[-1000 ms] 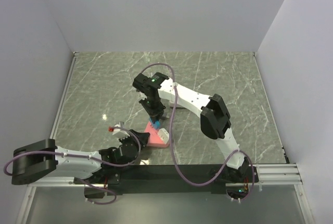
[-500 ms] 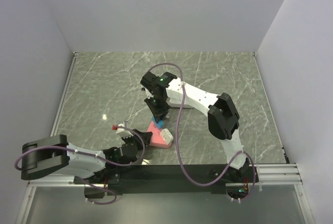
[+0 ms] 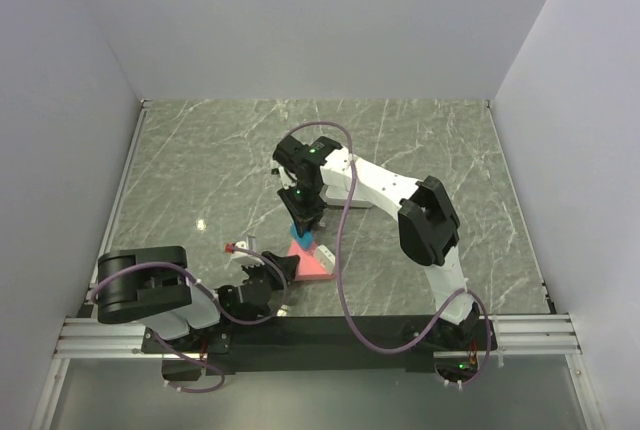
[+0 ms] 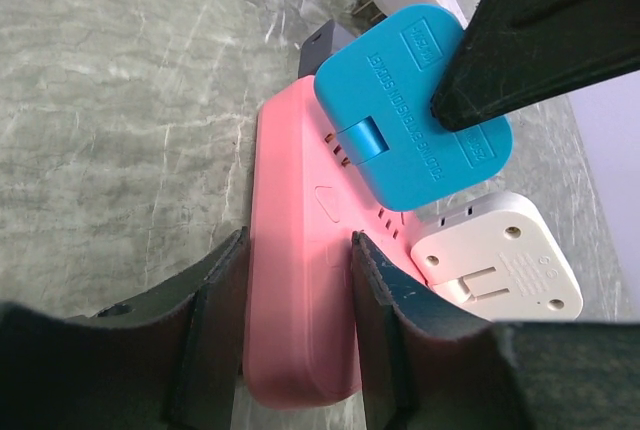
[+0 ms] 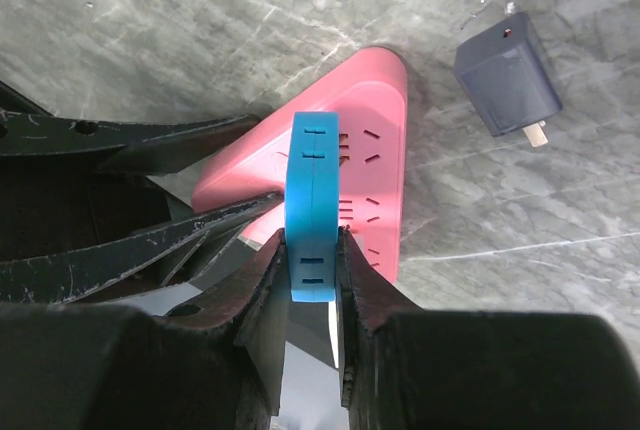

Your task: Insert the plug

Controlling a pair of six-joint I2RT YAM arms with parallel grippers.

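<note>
A pink power strip lies on the marble table near the front. My left gripper is shut on its near end, one finger on each long side. My right gripper is shut on a flat blue plug and holds it on edge just over the strip's socket slots. In the left wrist view the blue plug sits tilted over the strip's far half. In the top view the right gripper is right above the strip. I cannot tell whether the plug touches the sockets.
A white adapter lies against the strip's right side. A dark grey adapter lies on the marble just beyond the strip's far end. White walls enclose the table on three sides, and a purple cable loops off the right arm.
My right gripper has held the blue plug nearly still over the strip. The left arm has swung its elbow rightward while keeping hold of the strip, which turned a little.
</note>
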